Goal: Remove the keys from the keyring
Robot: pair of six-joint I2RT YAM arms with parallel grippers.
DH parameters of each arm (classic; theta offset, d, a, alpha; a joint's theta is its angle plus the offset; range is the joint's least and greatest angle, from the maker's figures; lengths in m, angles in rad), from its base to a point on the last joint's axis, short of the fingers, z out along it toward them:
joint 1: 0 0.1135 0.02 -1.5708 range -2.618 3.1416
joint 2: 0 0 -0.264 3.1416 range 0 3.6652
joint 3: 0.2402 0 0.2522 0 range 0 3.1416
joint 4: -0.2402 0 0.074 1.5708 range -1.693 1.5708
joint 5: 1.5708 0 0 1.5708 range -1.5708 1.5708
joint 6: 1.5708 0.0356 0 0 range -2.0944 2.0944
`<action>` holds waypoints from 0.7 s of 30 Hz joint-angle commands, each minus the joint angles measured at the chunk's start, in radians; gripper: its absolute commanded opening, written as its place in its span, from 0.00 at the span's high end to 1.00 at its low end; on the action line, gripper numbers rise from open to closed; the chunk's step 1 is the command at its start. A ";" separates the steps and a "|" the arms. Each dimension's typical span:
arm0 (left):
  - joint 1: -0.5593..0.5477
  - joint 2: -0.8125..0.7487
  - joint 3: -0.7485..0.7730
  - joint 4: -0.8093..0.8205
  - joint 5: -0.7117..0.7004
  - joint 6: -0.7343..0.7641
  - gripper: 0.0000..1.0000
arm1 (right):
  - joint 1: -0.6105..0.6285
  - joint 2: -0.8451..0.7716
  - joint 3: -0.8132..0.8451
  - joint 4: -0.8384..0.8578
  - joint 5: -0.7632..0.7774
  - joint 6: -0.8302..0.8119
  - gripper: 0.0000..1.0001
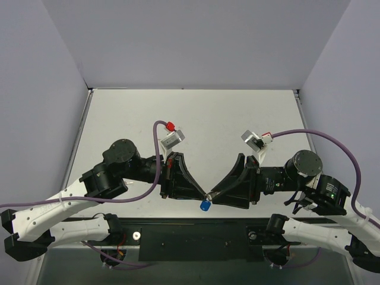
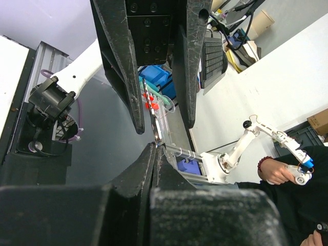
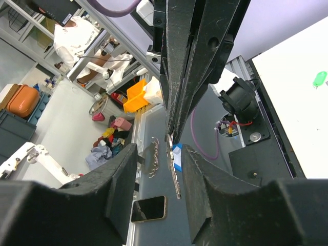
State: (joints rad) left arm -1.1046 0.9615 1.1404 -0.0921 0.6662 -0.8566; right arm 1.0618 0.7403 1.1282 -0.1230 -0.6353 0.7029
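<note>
The small silver key [image 3: 175,179] sticks out edge-on from the left gripper's [image 1: 203,192] fingertips, which are shut on its far end. The blue tag of the keyring [image 1: 205,206] dangles just under that grip, beside the key [image 3: 177,157]. My right gripper [image 1: 211,193] meets the left tip to tip over the table's near edge. Its jaws stand open on either side of the key [image 3: 159,151] without touching it. In the left wrist view my left gripper [image 2: 155,149] is pressed shut on a thin metal sliver [image 2: 156,132], with the right gripper's fingers [image 2: 134,110] apart above it.
A green tag [image 3: 319,79] lies on the white table [image 1: 196,119] off to one side. Purple cables [image 1: 156,148] loop over both arms. The black base plate [image 1: 196,234] runs along the near edge under the grippers.
</note>
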 commanded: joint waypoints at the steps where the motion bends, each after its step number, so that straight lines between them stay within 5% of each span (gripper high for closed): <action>1: -0.003 -0.010 0.015 0.057 -0.010 0.007 1.00 | 0.001 -0.002 -0.005 0.062 0.011 -0.008 0.66; 6: -0.003 -0.021 -0.014 0.139 -0.007 -0.035 1.00 | 0.001 -0.002 -0.002 0.066 0.019 0.000 0.66; 14: -0.003 -0.036 -0.096 0.310 -0.039 -0.159 1.00 | 0.001 -0.001 0.021 0.112 0.048 0.038 0.48; 21: -0.003 -0.066 -0.149 0.433 -0.120 -0.286 1.00 | 0.001 -0.002 0.042 0.106 0.121 0.061 0.48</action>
State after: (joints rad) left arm -1.1046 0.9279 1.0016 0.1879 0.6060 -1.0481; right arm 1.0618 0.7403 1.1294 -0.0898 -0.5617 0.7403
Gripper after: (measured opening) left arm 0.017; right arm 0.525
